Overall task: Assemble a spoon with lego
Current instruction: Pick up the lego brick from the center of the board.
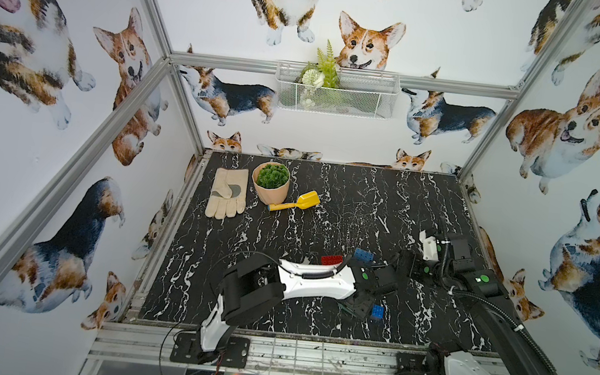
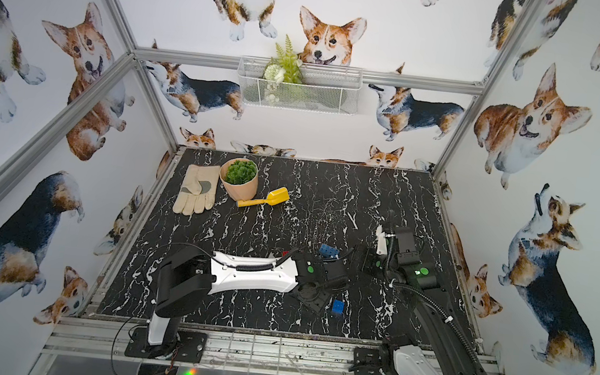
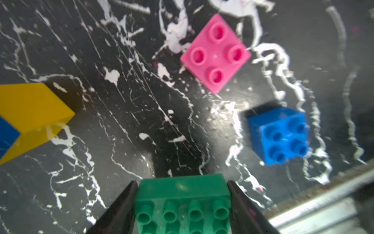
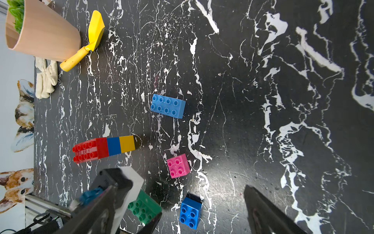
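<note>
Now, left gripper (image 3: 181,182) clamps the green brick (image 3: 182,204) by its short ends: light, rigid, probably slick; right gripper (image 4: 180,189) gapes wide, empty.

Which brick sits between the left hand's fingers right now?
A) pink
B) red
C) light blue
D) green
D: in the left wrist view the green brick fills the gap of the left hand, with a dark finger pressed against each of its sides.

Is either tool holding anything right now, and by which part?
The left tool grips the green brick by its short ends; right tool open, empty.
</note>
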You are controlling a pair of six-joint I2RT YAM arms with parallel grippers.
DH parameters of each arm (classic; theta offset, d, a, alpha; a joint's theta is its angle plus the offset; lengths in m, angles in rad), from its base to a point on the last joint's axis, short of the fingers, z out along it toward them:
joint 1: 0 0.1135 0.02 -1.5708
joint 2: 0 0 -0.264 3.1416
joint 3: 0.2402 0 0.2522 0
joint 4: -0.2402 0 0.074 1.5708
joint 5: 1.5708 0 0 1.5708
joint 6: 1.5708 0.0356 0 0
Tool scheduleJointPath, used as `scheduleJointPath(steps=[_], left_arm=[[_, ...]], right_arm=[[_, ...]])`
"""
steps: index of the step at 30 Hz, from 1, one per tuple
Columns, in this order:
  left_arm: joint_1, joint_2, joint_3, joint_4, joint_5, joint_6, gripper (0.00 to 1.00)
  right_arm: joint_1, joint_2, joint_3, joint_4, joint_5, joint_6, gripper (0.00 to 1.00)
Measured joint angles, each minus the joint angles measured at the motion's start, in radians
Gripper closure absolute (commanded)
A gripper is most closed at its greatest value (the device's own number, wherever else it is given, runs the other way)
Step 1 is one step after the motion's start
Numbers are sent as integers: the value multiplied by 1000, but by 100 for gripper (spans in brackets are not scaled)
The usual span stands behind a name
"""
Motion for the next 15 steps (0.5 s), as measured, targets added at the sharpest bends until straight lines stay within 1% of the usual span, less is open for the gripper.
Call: scheduleJointPath(steps=[8,12,15], left_arm=[[-9,-158,-20,5,-31,-12,53],[-8,-200,-30,-7,-60,-20,53],[-5,-222,-32,-32,-82,-26,53]], right_arm=[[2,-29,0,-2,-2,-14,0],[2,-40,9,-8,-1,-14,0],[2,-43,50,-20,-3,-15,0]])
